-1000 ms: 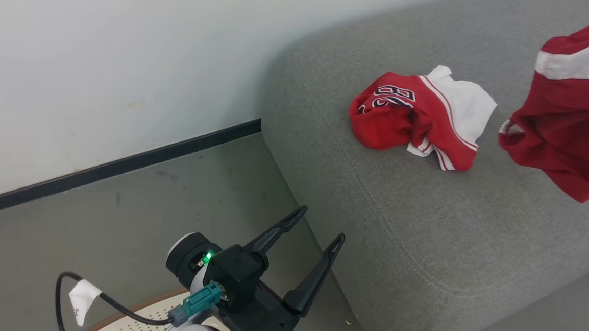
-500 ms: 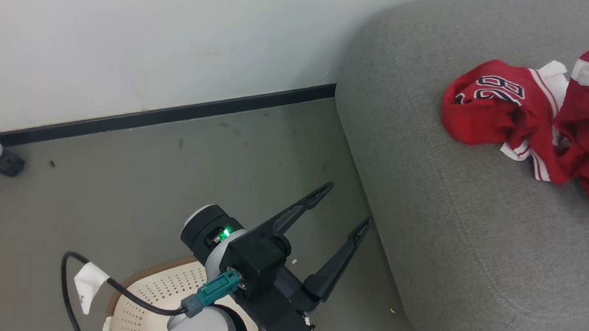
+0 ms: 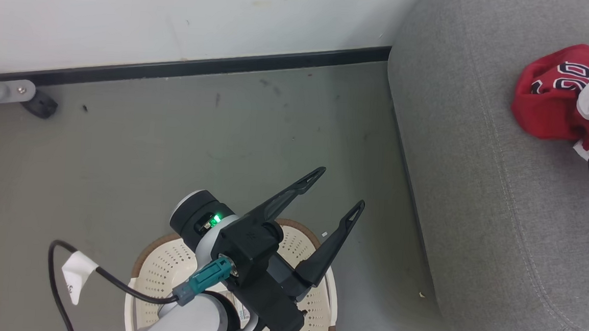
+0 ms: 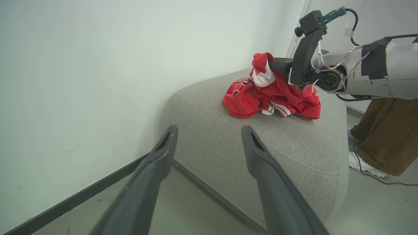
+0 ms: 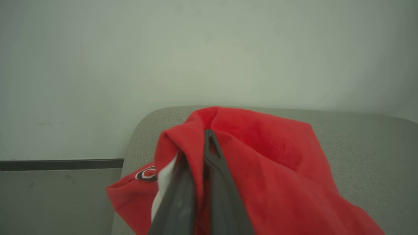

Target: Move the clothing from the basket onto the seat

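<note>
The cream perforated basket (image 3: 161,275) with a brown rim stands on the floor. My left gripper (image 3: 339,188) hovers over it, open, with nothing between its fingers (image 4: 163,147). On the grey seat (image 3: 500,224) lies a red garment with dark numerals (image 3: 549,99). My right gripper (image 5: 204,143) is shut on the other red garment (image 5: 261,156), which has a white stripe. That garment drapes over the numbered one (image 4: 241,98). In the left wrist view my right gripper (image 4: 276,65) reaches in from the right, above the seat (image 4: 294,143).
A pale wall with a black baseboard (image 3: 203,68) runs behind the grey floor. A castor (image 3: 37,103) shows at the left. A person's brown trouser legs and shoe (image 4: 388,137) stand beyond the seat's far side.
The head camera has swung left, so the basket shows more fully. The red garment in my right gripper has come down from beside the numbered garment onto it.
</note>
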### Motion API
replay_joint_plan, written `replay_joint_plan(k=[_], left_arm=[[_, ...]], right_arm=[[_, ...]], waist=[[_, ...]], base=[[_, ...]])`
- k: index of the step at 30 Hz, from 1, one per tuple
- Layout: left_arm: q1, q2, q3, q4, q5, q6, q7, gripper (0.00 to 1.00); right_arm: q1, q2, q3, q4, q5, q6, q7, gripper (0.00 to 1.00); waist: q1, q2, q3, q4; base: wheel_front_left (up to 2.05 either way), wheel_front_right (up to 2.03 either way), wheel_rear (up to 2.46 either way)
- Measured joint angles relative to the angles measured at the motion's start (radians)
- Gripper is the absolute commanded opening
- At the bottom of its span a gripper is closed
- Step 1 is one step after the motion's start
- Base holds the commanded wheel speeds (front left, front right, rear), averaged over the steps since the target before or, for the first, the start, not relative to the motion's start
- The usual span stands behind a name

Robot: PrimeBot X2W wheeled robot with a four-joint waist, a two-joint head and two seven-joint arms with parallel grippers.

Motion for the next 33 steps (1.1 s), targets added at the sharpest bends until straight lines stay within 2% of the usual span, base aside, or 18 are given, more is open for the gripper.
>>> replay_joint_plan(k=[4, 5, 7, 9, 18, 33], left_arm=[[0.0, 0.0, 0.003, 0.006, 0.0, 0.0, 0.0, 1.0], [0.0, 0.001, 0.006, 0.006, 0.0, 0.001, 0.0, 1.0], [0.0, 0.004, 0.011, 0.007, 0.0, 0.001, -0.002, 1.0], [0.0, 0.006, 0.014, 0.007, 0.0, 0.001, -0.002, 1.0], [0.005, 0.011, 0.034, 0.044, -0.01, 0.004, -0.019, 1.0], [0.075, 0.021, 0.14, 0.16, -0.038, 0.082, -0.087, 1.0]], right_arm=[[0.0, 0.012, 0.012, 0.032, -0.009, 0.009, -0.004, 0.0], [0.0, 0.017, 0.017, 0.035, -0.009, 0.011, -0.004, 0.09], [0.0, 0.029, 0.028, 0.042, -0.018, 0.018, -0.006, 0.36], [0.0, 0.031, 0.035, 0.049, -0.03, 0.021, -0.013, 0.98], [0.009, 0.046, 0.061, 0.059, -0.053, 0.035, -0.014, 1.0], [0.177, 0.051, 0.054, -0.054, -0.067, 0.038, -0.014, 1.0]], waist=[[0.0, 0.0001, 0.01, 0.004], [-0.0001, 0.0, 0.01, 0.002], [-0.0002, 0.0, 0.008, -0.004], [-0.0002, 0.0, 0.005, -0.012], [-0.0003, -0.0001, -0.02, -0.044], [-0.0003, -0.0001, -0.127, -0.073]], base=[[0.0, 0.0, 0.0], [0.0, 0.0, 0.0], [0.0, 0.0, 0.0], [0.0, 0.0, 0.0], [0.0, 0.0, 0.0], [0.0, 0.0, 0.0]])
